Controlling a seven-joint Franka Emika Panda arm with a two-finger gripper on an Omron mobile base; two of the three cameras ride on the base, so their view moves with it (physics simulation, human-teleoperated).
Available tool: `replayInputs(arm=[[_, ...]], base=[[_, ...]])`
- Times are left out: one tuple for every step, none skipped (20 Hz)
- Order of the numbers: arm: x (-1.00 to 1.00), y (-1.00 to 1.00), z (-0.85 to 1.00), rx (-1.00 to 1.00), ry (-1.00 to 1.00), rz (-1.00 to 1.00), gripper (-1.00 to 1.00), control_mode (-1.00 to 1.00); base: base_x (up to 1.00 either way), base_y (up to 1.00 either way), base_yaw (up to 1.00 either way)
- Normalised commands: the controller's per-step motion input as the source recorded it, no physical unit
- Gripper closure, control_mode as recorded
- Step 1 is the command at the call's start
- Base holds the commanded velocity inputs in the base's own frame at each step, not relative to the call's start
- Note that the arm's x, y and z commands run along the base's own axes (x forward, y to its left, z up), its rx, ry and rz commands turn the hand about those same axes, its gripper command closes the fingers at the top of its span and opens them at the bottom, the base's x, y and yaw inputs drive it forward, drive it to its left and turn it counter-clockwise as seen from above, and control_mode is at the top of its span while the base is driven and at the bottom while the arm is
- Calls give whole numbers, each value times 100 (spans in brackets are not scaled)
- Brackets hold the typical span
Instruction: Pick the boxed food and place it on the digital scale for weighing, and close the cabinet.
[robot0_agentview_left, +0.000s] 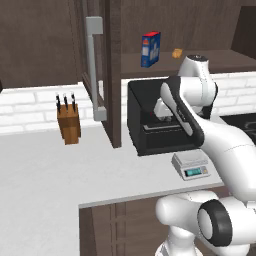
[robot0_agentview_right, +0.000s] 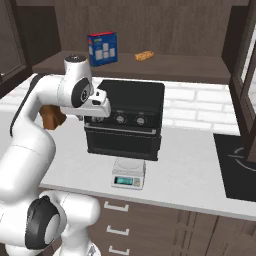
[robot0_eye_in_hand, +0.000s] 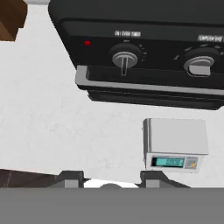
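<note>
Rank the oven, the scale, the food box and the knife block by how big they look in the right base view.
1. Black oven, by far the largest.
2. Digital scale and boxed food: these look alike, and the scale sits nearer the camera, so I won't rank them.
3. Knife block, though the arm hides most of it.

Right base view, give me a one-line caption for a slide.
Boxed food waits on the open cabinet shelf above the black oven, digital scale bare on the counter.

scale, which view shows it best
Hand view: the scale is close, from above, with bare platform and greenish display plain. Right base view shows it small but unblocked in front of the oven; in left base view the arm crowds it.
</note>
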Motion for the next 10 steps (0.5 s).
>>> replayInputs(arm=[[-8,0,0,0,0,0,-100,-100],[-14,0,0,0,-1,0,-100,-100],[-16,0,0,0,-1,0,-100,-100],[-24,1,0,0,-5,0,-100,-100],[-33,5,0,0,-4,2,-100,-100],[-53,14,0,-1,-11,6,-100,-100],[-36,16,0,-3,-10,3,-100,-100],[-32,6,7,0,-1,0,-100,-100],[-26,7,27,0,-6,0,-100,-100],[-16,13,41,-1,-12,0,-100,-100]], base=[[0,0,0],[0,0,0],[0,0,0],[0,0,0],[0,0,0],[0,0,0],[0,0,0],[0,0,0],[0,0,0],[0,0,0]])
